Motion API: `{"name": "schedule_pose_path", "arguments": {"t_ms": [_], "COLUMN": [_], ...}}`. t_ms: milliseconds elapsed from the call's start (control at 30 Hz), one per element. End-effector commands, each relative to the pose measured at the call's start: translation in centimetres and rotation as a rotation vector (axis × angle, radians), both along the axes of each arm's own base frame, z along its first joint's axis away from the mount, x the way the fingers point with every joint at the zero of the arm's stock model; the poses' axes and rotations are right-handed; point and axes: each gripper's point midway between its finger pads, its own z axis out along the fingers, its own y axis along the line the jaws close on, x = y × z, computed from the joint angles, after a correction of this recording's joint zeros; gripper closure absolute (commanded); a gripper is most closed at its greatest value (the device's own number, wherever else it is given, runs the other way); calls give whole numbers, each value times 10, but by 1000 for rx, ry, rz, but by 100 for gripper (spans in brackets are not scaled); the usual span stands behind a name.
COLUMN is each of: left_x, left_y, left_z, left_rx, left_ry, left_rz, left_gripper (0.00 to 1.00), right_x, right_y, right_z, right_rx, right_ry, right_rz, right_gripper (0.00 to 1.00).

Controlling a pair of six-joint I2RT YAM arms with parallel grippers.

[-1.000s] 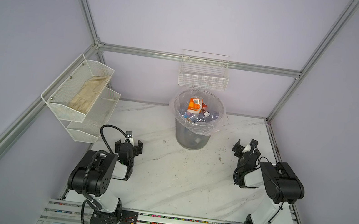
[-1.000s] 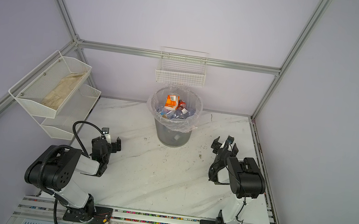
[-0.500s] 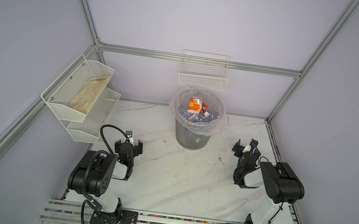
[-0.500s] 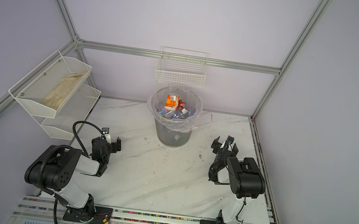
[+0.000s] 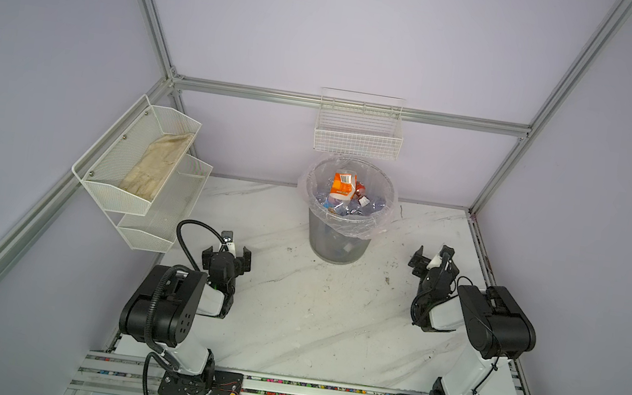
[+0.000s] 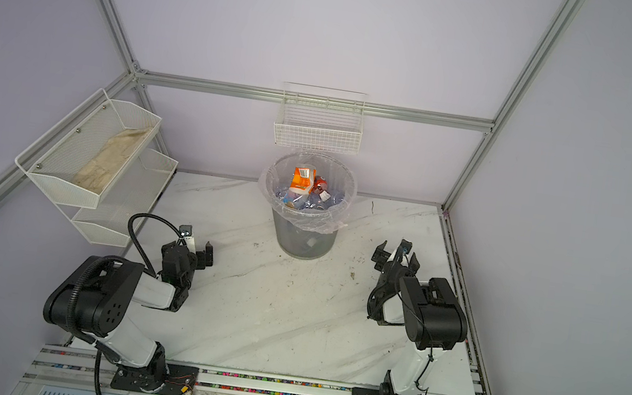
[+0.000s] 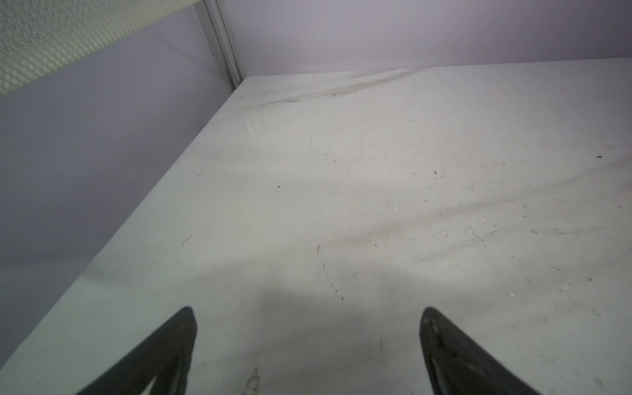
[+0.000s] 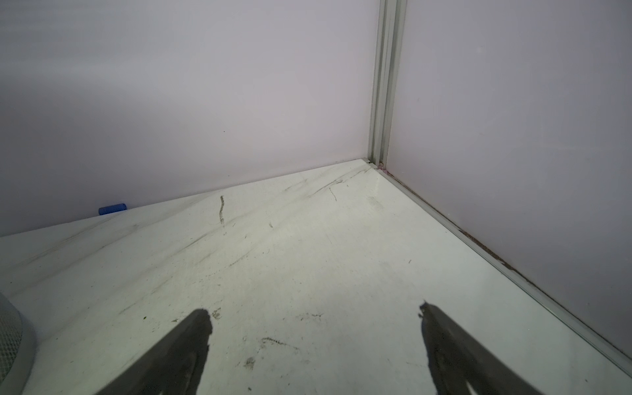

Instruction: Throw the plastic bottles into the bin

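The bottles point(image 5: 343, 187) lie heaped in the bin point(image 5: 334, 247) at the far middle.
A white marble table point(image 5: 311, 311) with dirty marks sits inside pale purple walls. There are two arms, one grey bin with a clear liner, and three white baskets point(image 5: 357, 137). The bottles are too jumbled to count; an orange label is on top. The left claw point(image 5: 226, 256) and right claw point(image 5: 432, 259) are spread wide and hold nothing.

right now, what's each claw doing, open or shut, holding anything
left claw: open, holding nothing
right claw: open, holding nothing
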Motion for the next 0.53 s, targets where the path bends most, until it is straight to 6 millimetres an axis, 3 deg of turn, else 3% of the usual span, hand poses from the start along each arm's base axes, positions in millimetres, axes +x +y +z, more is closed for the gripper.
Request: {"name": "schedule_pose_path", "arguments": {"t_ms": [0,500], "left_x": [19,20], "left_y": [1,2], "left_z": [39,38], "left_rx": [-16,-23], "left_ry": [-124,-121], "left_rz": [6,-3], "left_gripper": [0,0], "right_x": [0,0], "right_y": [-3,-3], "right_z": [17,17], "right_rx": [3,2], "right_ry": [-57,-54], "right_rz": [-9,-13], "right_gripper": [3,2]}}
